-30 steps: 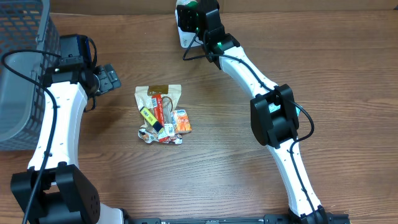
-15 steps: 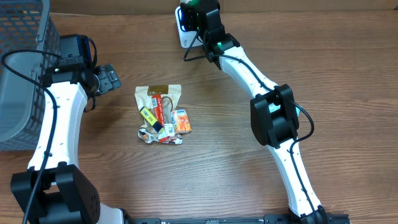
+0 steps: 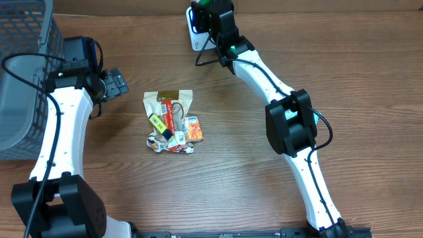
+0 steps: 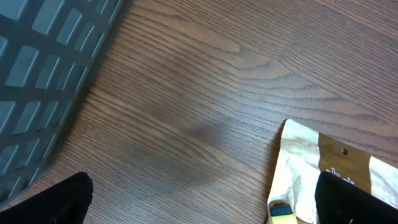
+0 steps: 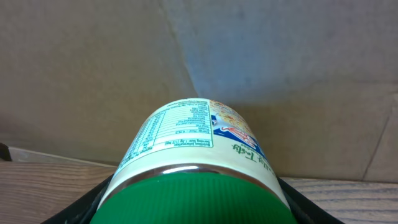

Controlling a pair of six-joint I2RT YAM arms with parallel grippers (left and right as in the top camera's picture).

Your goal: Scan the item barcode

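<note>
Right gripper [image 3: 211, 18] part-open, clamped on green-lidded jar [image 5: 186, 134]. Jar held at far table edge, just beside white unit [image 3: 193, 38] I take for scanner. Nutrition panel shows in wrist view; barcode not visible to me. Left gripper [image 3: 114, 84] spread wide, empty, between basket [image 3: 20, 79] and snack pile [image 3: 172, 122]. I judge pickup done; barcode presentation and read confirmation remain.

Between your right jaws, the jar [image 5: 186, 134] wears a glossy printed label, its ribbed green plastic lid [image 5: 189, 202] edged by a bright metallic band. Below your left jaws the surface [image 4: 186, 93] is matt, grained wood; the pouch [image 4: 305, 168] looks like creased kraft paper, the basket [image 4: 43, 68] moulded grey plastic.
</note>
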